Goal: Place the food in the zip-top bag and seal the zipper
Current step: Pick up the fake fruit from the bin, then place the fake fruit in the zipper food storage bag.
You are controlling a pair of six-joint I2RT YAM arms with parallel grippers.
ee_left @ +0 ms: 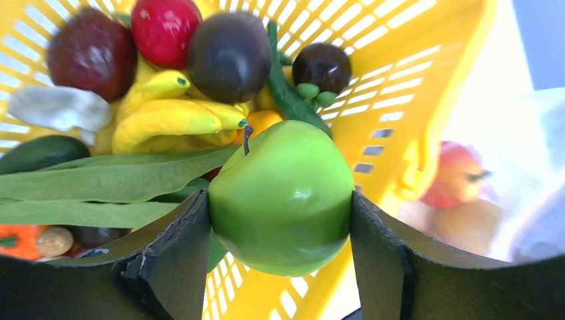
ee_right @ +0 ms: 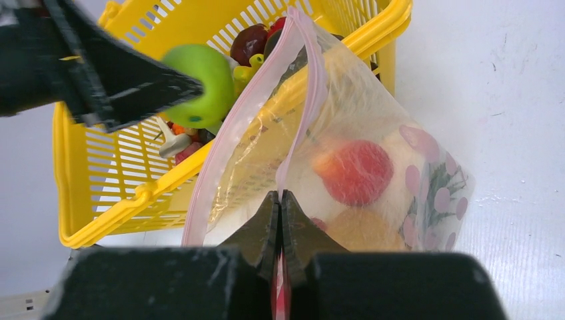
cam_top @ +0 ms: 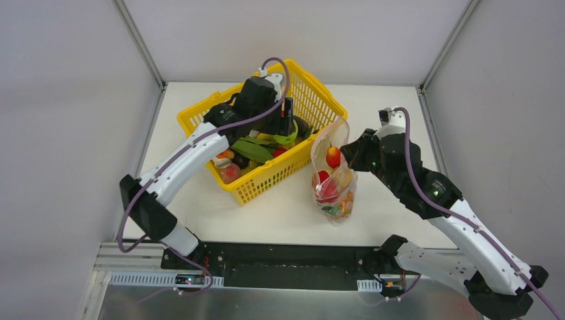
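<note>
food (cam_top: 250, 152) lies mostly in the basket (cam_top: 266, 183), with several pieces already in the bag (cam_top: 336, 193), which stands on the table (cam_top: 280, 217) just right of the basket. right gripper (ee_right: 280, 223) is clenched on one lip of the bag at the zipper (ee_right: 312, 87), holding the mouth up and open toward the basket so items can drop in. left gripper (ee_left: 280, 220) is partly open, its fingers (ee_left: 176, 260) pressing both sides of the apple (ee_left: 283, 193) over the basket. whether the apple is lifted clear of the pile cannot be confirmed.
</note>
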